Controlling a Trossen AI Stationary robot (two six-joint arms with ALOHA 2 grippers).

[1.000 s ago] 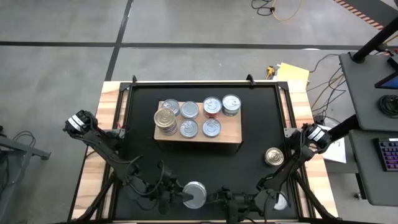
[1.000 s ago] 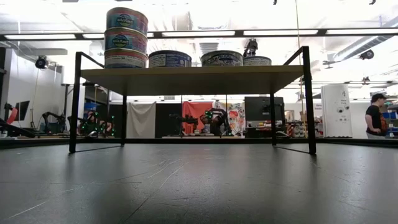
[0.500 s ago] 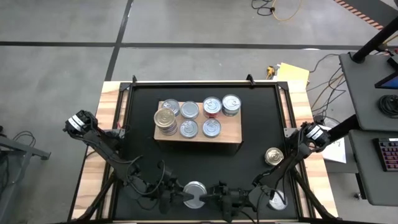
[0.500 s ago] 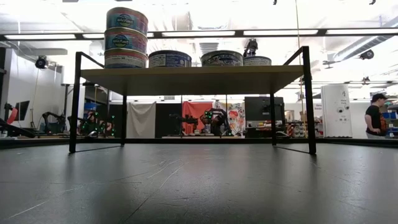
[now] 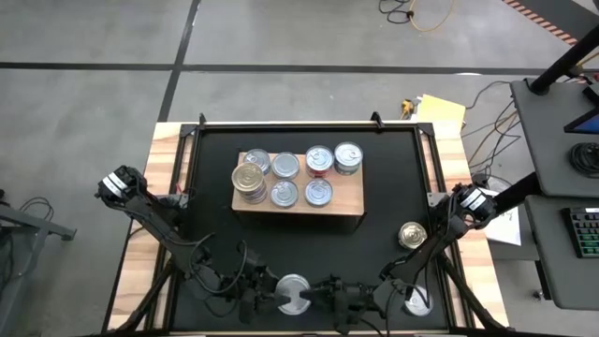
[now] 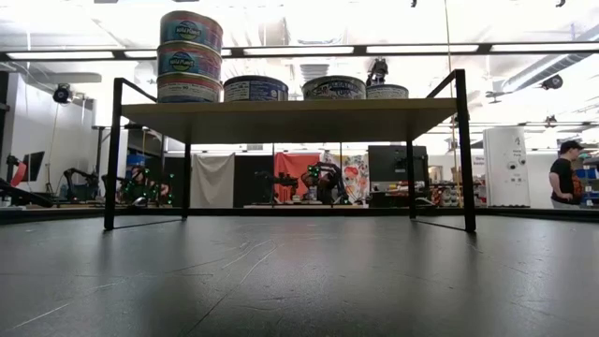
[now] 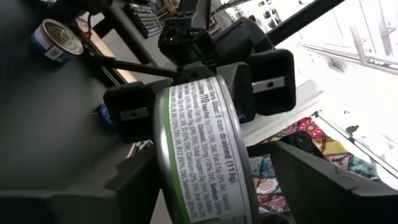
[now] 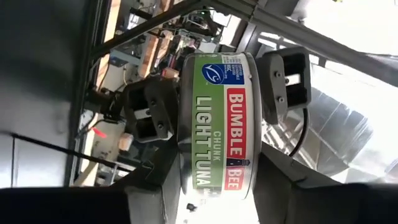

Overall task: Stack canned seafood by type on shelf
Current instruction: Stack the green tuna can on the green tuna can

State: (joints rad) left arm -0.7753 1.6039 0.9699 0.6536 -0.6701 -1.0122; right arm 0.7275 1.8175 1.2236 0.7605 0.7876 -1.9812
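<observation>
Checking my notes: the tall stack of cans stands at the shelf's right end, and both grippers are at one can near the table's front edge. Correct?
No. The tall stack stands at the left end of the shelf, as the high view shows. The rest holds: the left gripper and right gripper are both at one can near the front edge of the table.

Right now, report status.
Left gripper open around can. Right gripper shut on it, front edge. Two loose cans on mat, right side.
</observation>
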